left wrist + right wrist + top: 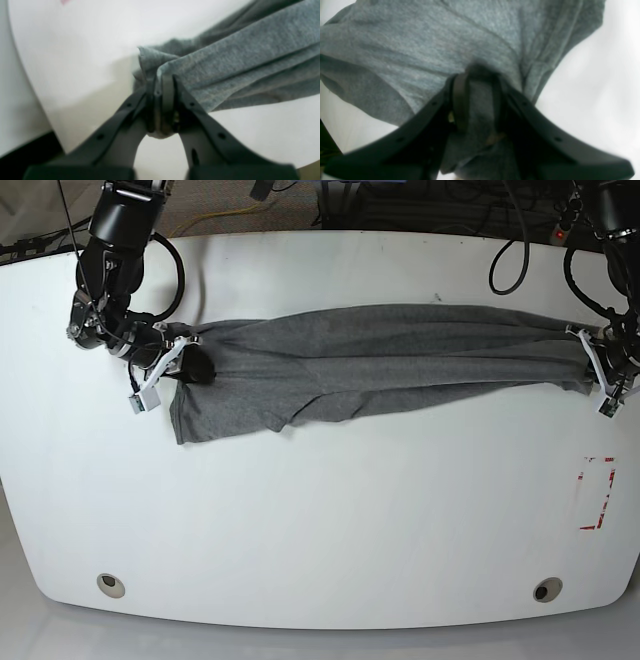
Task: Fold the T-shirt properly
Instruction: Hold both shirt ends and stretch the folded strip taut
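Base view puts the left gripper at three o'clock, its black jaws pinched on one end of the plain heather-grey knit T-shirt. At nine o'clock the right gripper clamps the other end. Between them the cloth stretches, bunched lengthwise, across the white table.

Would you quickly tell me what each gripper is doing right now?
Left gripper: closed on one bunched end of the grey T-shirt.
Right gripper: closed on the T-shirt's other end.
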### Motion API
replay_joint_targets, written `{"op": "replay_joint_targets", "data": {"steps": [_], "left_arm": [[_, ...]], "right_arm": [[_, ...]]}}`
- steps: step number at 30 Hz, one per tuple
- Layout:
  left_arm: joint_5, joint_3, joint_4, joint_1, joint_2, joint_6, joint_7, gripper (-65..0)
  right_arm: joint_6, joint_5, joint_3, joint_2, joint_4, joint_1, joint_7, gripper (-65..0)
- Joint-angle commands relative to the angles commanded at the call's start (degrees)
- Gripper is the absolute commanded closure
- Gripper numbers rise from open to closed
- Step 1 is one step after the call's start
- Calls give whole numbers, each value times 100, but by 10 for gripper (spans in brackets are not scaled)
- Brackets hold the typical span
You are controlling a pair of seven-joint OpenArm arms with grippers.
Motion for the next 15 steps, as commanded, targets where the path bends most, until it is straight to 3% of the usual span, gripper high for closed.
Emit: {"op": "replay_joint_targets", "data": {"steps": [2, 6, 11, 15], "left_arm": [[0, 0, -149, 0, 0, 0, 0, -219], [0, -9, -308, -70, 0, 0, 0, -326], [-70, -123, -246, -413, -18, 0, 53, -340], [-844, -835, 88, -440, -26, 0, 563, -343]], "right_arm": [[0, 9, 0, 0, 0, 0, 0, -165], [0, 9, 0, 0, 0, 0, 0, -165], [0, 9, 0, 0, 18, 0, 0, -165], [0, 18, 0, 0, 26, 0, 0, -165]]}}
